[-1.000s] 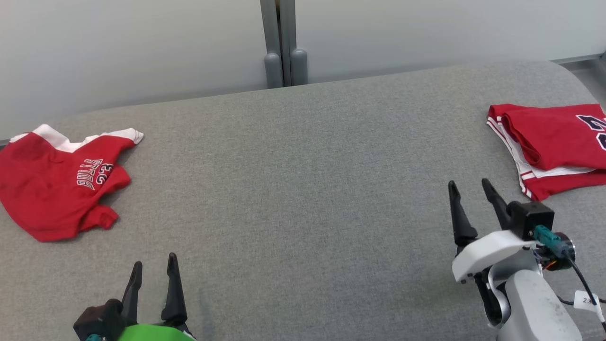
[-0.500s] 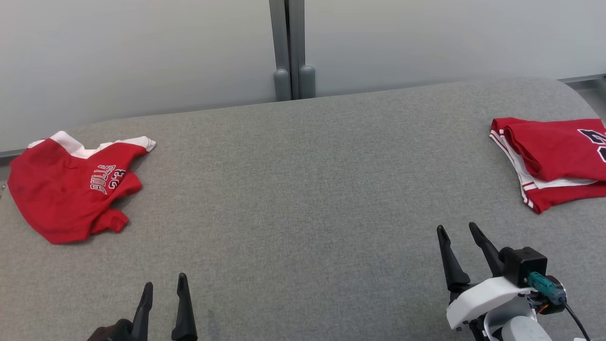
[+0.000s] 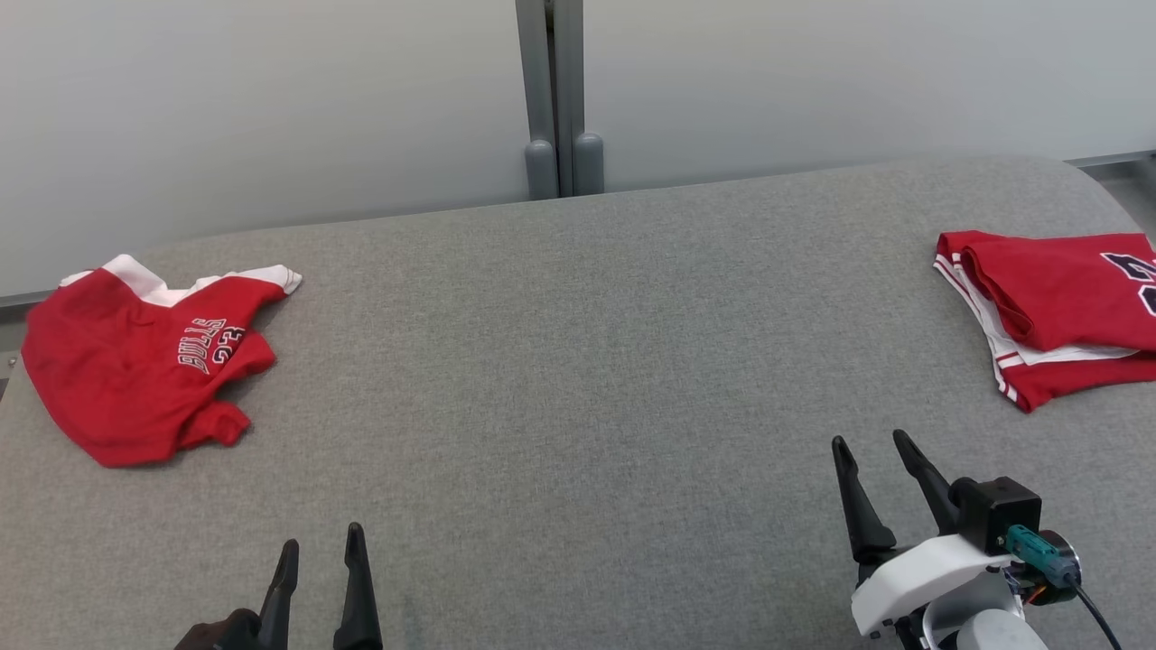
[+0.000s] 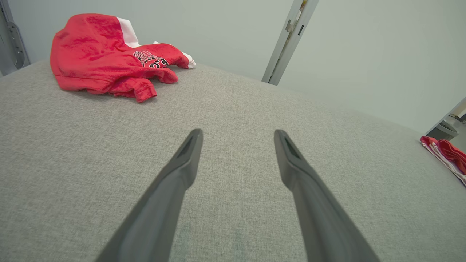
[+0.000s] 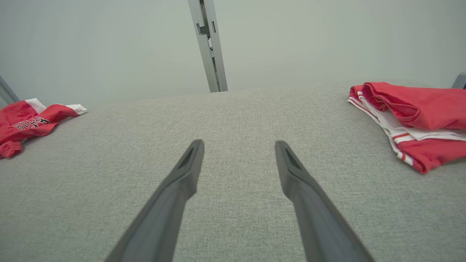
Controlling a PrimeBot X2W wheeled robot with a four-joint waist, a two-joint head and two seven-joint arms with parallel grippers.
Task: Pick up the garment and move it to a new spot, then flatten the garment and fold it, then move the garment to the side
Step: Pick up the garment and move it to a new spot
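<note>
A grey padded surface point(image 3: 578, 361) runs back to a pale wall. The crumpled red jersey point(image 3: 126, 370) lies at its left edge and the folded red jersey point(image 3: 1057, 307) at its right, both unchanged from a second ago. The right gripper point(image 3: 871, 440), spread and empty, has drawn back from the folded one. The left gripper point(image 3: 322, 537) is spread too.

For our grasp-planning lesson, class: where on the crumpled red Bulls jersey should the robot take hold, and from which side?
Probably the bunched lobe at the crumpled jersey's near right corner, approached by the open left pincer from the robot's side. That lobe seems to stand up off the grey surface, so the pincer can close around it, and it lies nearest that pincer.
</note>
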